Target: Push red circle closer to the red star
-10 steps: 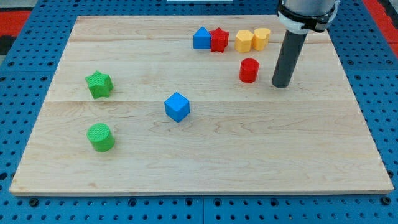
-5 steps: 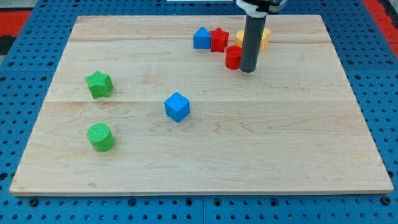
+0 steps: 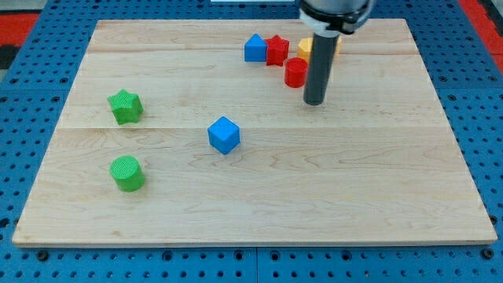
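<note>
The red circle (image 3: 295,72) sits just below-right of the red star (image 3: 277,49), nearly touching; the push looks almost finished. My tip (image 3: 314,101), carrying no pincer, stands just below-right of the circle, so any last nudge should run up-left.

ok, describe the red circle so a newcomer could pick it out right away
Start at the wooden board and go to the cluster of blocks along the view's top edge, right of centre. The red circle block is the short red cylinder just below and right of the red star block, with my tip below and right of it. It is the cluster's only round red piece.
</note>
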Action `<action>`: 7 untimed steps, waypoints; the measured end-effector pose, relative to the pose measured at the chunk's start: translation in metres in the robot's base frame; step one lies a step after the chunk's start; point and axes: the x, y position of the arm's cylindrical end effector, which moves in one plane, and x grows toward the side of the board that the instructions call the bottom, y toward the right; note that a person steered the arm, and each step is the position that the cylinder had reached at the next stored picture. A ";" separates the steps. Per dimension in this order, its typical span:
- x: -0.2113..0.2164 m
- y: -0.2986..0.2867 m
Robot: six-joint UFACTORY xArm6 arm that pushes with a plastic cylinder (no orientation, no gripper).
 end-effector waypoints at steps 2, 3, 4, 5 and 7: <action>-0.032 0.000; -0.032 0.000; -0.035 0.001; -0.035 0.005; -0.035 -0.004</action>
